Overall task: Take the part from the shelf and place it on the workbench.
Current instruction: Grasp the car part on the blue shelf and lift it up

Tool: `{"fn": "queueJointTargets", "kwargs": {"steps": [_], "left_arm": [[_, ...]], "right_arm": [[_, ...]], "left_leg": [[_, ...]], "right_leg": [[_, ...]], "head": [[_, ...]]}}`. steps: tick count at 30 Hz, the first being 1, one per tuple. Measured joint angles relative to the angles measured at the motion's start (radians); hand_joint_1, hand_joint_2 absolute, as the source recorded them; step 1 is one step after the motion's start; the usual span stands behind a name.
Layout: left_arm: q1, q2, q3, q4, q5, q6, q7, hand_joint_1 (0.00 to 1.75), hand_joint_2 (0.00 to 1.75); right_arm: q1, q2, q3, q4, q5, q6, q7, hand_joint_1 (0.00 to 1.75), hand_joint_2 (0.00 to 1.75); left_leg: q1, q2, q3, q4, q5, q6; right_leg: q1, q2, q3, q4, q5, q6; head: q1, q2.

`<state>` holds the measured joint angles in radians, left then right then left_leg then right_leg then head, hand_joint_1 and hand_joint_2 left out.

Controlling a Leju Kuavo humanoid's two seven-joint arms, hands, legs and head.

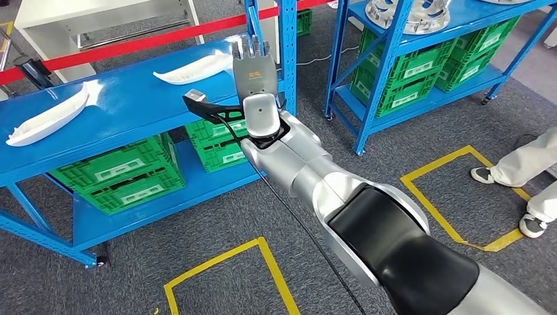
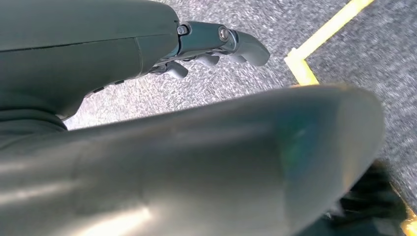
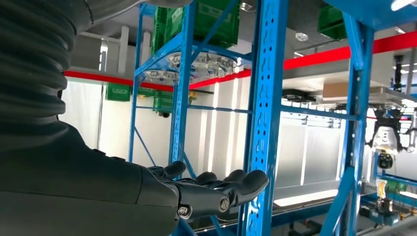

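On the blue shelf (image 1: pixel 131 105), two white parts are lying: one part (image 1: pixel 196 67) near the upright post (image 1: pixel 288 52), a second part (image 1: pixel 49 117) well off toward the far end. Both are long, boat-like shells, their long axes running along the shelf, tilted a little, each tapering to a point at its end. Four green crates (image 1: pixel 118 172) are sitting on the lower level beneath them, with more crates on the neighbouring rack (image 1: pixel 420 65).

The right hand (image 1: pixel 254 69) is reaching out over the shelf edge, palm flat, fingers (image 3: pixel 231 184) stretched and apart, grasping nothing. The nearer part is lying just beside those fingers, on their left, not touching them; its tip is pointing away from the hand.

The left hand (image 2: pixel 216 46) is hanging low over grey carpet and a yellow floor line (image 2: pixel 314 42), fingers slightly curled, loose, holding nothing.

A person's legs (image 1: pixel 525 177) are standing at the right, beside a yellow floor box.
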<state>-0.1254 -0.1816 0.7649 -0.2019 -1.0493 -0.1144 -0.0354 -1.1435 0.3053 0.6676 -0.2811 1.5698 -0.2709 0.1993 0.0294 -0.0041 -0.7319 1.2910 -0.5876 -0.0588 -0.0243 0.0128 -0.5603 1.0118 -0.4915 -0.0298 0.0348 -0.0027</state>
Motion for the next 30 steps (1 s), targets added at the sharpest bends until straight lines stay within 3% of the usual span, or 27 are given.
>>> {"fn": "queueJointTargets", "kwargs": {"steps": [1, 2, 3, 5, 6, 7, 9, 11, 12, 14, 15, 16, 17, 19, 21, 25, 30], "left_arm": [[0.002, 0.000, 0.000, 0.000, 0.001, 0.000, 0.000, 0.00, 0.00], [0.004, 0.000, 0.000, 0.000, 0.002, 0.000, 0.000, 0.00, 0.00], [0.005, 0.000, 0.000, 0.000, 0.004, 0.000, -0.001, 0.00, 0.00], [0.008, 0.002, 0.002, 0.000, 0.006, 0.000, -0.002, 0.00, 0.00], [0.009, 0.002, 0.004, 0.001, 0.007, 0.000, -0.002, 0.00, 0.00], [0.010, 0.003, 0.005, 0.001, 0.007, 0.000, -0.002, 0.00, 0.00], [0.007, 0.001, 0.007, 0.000, 0.008, 0.000, -0.003, 0.00, 0.00], [0.004, 0.000, 0.009, -0.001, 0.008, 0.000, -0.005, 0.00, 0.00], [0.003, -0.001, 0.010, -0.002, 0.008, 0.000, -0.006, 0.00, 0.00], [0.000, -0.001, 0.011, -0.002, 0.008, 0.000, -0.008, 0.00, 0.00], [0.001, -0.002, 0.011, -0.002, 0.008, 0.000, -0.008, 0.00, 0.00], [0.002, -0.002, 0.012, -0.002, 0.008, 0.000, -0.008, 0.00, 0.00], [0.003, -0.002, 0.012, -0.002, 0.008, 0.000, -0.008, 0.00, 0.00], [0.004, -0.003, 0.013, -0.001, 0.008, 0.000, -0.008, 0.00, 0.00], [0.003, -0.004, 0.013, -0.002, 0.008, 0.000, -0.007, 0.00, 0.00], [0.007, -0.004, 0.013, -0.001, 0.007, 0.000, -0.004, 0.00, 0.00], [0.005, -0.004, 0.013, -0.001, 0.006, 0.000, 0.001, 0.00, 0.00]], "right_arm": [[0.001, 0.000, 0.000, 0.000, 0.000, 0.000, 0.000, 0.00, 1.75], [0.001, 0.000, 0.000, 0.000, 0.000, -0.001, 0.000, 0.00, 1.75], [0.002, 0.001, 0.000, 0.000, 0.000, -0.001, 0.000, 0.00, 1.75], [0.003, 0.002, 0.000, 0.002, 0.000, 0.000, -0.001, 0.00, 1.75], [0.004, 0.003, 0.000, 0.003, 0.000, 0.000, -0.001, 0.00, 1.75], [0.003, 0.005, 0.000, 0.004, 0.000, 0.001, -0.001, 0.00, 1.75], [-0.004, 0.007, 0.000, 0.003, 0.000, 0.002, 0.000, 0.00, 1.75], [-0.012, 0.008, 0.000, 0.002, 0.000, 0.001, 0.000, 0.00, 1.75], [-0.014, 0.008, 0.000, 0.001, 0.000, 0.001, 0.000, 0.00, 1.75], [-0.011, 0.008, 0.000, 0.001, 0.000, 0.004, 0.000, 0.00, 1.75], [-0.008, 0.007, 0.000, 0.001, 0.000, 0.005, 0.000, 0.00, 1.75], [-0.006, 0.006, 0.000, 0.002, 0.000, 0.007, 0.001, 0.00, 1.75], [-0.005, 0.005, 0.000, 0.002, 0.000, 0.007, 0.001, 0.00, 1.75], [-0.007, 0.002, 0.000, 0.002, 0.000, 0.006, 0.004, 0.00, 1.75], [-0.009, 0.001, 0.000, 0.002, 0.000, 0.004, 0.009, 0.00, 1.75], [-0.009, -0.001, 0.019, 0.002, 0.000, -0.010, 0.015, 0.00, 1.75], [-0.008, 0.007, 0.100, 0.002, 0.000, -0.040, -0.003, 0.00, 1.75]], "left_leg": [[-0.004, 0.000, -0.011, -0.022, -0.016, 0.007], [-0.008, 0.000, -0.012, -0.065, -0.002, 0.016], [-0.014, -0.001, -0.008, -0.125, 0.049, 0.027], [-0.028, -0.003, -0.001, -0.235, 0.194, 0.046], [-0.033, -0.005, 0.001, -0.264, 0.245, 0.052], [-0.036, -0.007, 0.001, -0.271, 0.265, 0.054], [-0.035, -0.008, 0.009, -0.267, 0.254, 0.061], [-0.033, -0.008, 0.021, -0.271, 0.240, 0.074], [-0.032, -0.007, 0.028, -0.273, 0.233, 0.079], [-0.032, -0.007, 0.038, -0.272, 0.219, 0.083], [-0.032, -0.008, 0.043, -0.270, 0.212, 0.083], [-0.032, -0.008, 0.048, -0.267, 0.205, 0.083], [-0.032, -0.010, 0.053, -0.263, 0.198, 0.082], [-0.033, -0.012, 0.063, -0.255, 0.185, 0.076], [-0.037, -0.015, 0.065, -0.250, 0.178, 0.070], [-0.040, -0.014, 0.069, -0.255, 0.177, 0.071], [-0.040, -0.013, 0.075, -0.262, 0.178, 0.063]], "right_leg": [[0.004, 0.002, 0.022, -0.001, -0.015, -0.003], [0.008, 0.003, 0.043, -0.001, -0.031, -0.004], [0.011, 0.004, 0.061, -0.001, -0.047, -0.005], [0.018, 0.007, 0.089, 0.003, -0.078, 0.001], [0.020, 0.010, 0.094, 0.005, -0.092, 0.006], [0.022, 0.013, 0.099, 0.006, -0.102, 0.011], [0.021, 0.013, 0.106, 0.001, -0.119, 0.022], [0.020, 0.004, 0.090, 0.049, -0.148, 0.033], [0.019, -0.001, 0.059, 0.106, -0.171, 0.037], [0.019, -0.004, -0.035, 0.246, -0.212, 0.043], [0.019, -0.004, -0.074, 0.289, -0.212, 0.043], [0.019, -0.004, -0.097, 0.293, -0.188, 0.042], [0.019, -0.004, -0.101, 0.259, -0.146, 0.040], [0.021, -0.005, -0.071, 0.128, -0.050, 0.032], [0.023, -0.006, -0.045, 0.046, -0.007, 0.023], [0.025, -0.002, -0.039, 0.034, -0.005, 0.018], [0.025, 0.001, -0.038, 0.034, -0.008, 0.011]], "head": [[0.000, 0.000], [0.000, 0.000], [0.000, 0.000], [-0.001, 0.000], [-0.001, 0.000], [0.000, 0.000], [0.000, 0.000], [0.001, 0.000], [0.002, 0.000], [0.002, 0.000], [0.002, 0.000], [0.002, 0.000], [0.002, 0.000], [0.001, 0.000], [0.001, 0.000], [0.001, 0.000], [0.001, 0.000]]}}
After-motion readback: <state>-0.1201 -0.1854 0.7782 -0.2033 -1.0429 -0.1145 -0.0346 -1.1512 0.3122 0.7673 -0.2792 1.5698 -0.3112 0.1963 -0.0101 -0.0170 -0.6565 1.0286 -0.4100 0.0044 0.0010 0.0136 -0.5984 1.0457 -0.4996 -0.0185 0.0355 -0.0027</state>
